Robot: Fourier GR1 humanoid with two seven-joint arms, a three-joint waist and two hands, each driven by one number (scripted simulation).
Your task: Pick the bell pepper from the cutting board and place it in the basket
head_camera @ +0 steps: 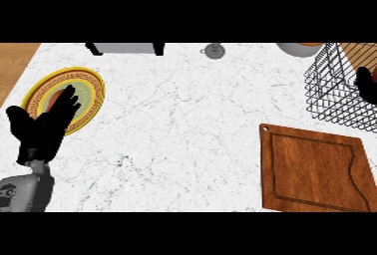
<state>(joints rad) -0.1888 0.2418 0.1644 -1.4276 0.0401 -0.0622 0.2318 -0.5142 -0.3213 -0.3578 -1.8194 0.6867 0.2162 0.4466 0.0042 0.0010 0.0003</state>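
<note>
Bell pepper (375,74): only a red sliver shows at the right edge, inside the wire basket (331,94), mostly hidden behind the right hand (366,84), so it's off the cutting board (313,172), which lies bare w/ nothing on it. Judging by type: light, hollow, stiff-ish skin, waxy and a bit slippery, rounded; best taken around the widest part of the body, not the stem, and it'd roll if let go on a slope. Right hand's fingers: can't tell whether they're around the pepper or let go, too little shows. Basket sits at the far right of the marble surface (184,124), just beyond the board. Left hand (44,127) rests at the left edge, fingers straight and relaxed, overlapping a patterned plate (85,87).
</note>
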